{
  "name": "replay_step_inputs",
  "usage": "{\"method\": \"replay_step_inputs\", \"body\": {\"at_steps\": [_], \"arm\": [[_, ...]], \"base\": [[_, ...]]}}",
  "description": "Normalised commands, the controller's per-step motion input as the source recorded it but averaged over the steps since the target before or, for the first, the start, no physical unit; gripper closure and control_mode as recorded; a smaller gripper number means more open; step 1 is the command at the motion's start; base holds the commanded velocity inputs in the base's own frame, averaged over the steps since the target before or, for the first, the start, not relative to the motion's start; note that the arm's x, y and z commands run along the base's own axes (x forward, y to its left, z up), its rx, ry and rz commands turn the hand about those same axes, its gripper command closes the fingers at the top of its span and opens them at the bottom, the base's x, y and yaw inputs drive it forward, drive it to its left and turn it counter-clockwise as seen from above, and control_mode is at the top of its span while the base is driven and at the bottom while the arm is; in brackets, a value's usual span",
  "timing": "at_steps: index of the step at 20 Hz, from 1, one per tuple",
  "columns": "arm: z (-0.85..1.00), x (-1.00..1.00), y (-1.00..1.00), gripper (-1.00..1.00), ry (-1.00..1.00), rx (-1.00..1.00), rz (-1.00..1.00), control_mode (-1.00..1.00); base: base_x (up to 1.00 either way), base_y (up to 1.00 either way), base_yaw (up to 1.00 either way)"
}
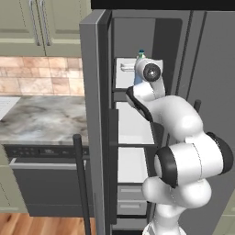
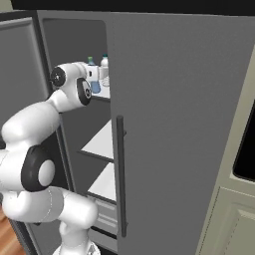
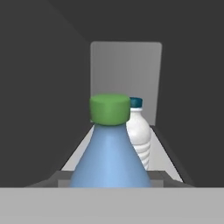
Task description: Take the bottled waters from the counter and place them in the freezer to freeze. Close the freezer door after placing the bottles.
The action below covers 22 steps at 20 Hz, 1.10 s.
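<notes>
My arm is stretched into the freezer (image 1: pixel 137 137), whose door (image 1: pixel 94 119) stands open on the left, and my gripper (image 2: pixel 99 75) is at the top white shelf (image 2: pixel 105 93). My fingers are pressed in on the blue bottle with the green cap (image 3: pixel 110 151); from the hand camera it sits right between them, upright, its base hidden by the lower edge of the view, so I cannot tell whether it rests on the shelf or hangs just above it. Just behind it and a little to the right stands the white ribbed bottle with the dark cap (image 3: pixel 139 133), upright on the same shelf, near the blue one but I cannot tell if they touch. In the right base view both caps show side by side above my hand. The stretch of counter (image 1: pixel 43 119) visible to the left of the door carries no bottle. So I judge one bottle is delivered and the second is nearly placed. What remains, as I read it, is to let go, draw my arm out past the shelves, and swing the freezer door shut.
</notes>
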Motion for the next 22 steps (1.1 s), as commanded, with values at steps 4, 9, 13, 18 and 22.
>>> {"method": "replay_step_inputs", "body": {"at_steps": [4, 9, 13, 18, 22], "arm": [[-0.42, 0.01, 0.0, 1.0, 0.0, 0.0, -0.03, -1.0], [-0.35, 0.0, 0.0, 1.0, 0.0, 0.0, -0.03, -1.0], [-0.29, 0.0, 0.0, 1.0, -0.01, 0.0, -0.01, -1.0], [-0.01, 0.0, 0.0, 1.0, 0.0, 0.0, 0.0, -1.0], [0.0, 0.0, 0.0, 1.0, 0.0, 0.0, 0.0, -1.0]], "base": [[0.0, 0.0, 0.0], [0.0, 0.0, 0.0], [0.0, 0.0, 0.0], [0.0, 0.0, 0.0], [0.0, 0.0, 0.0]]}}
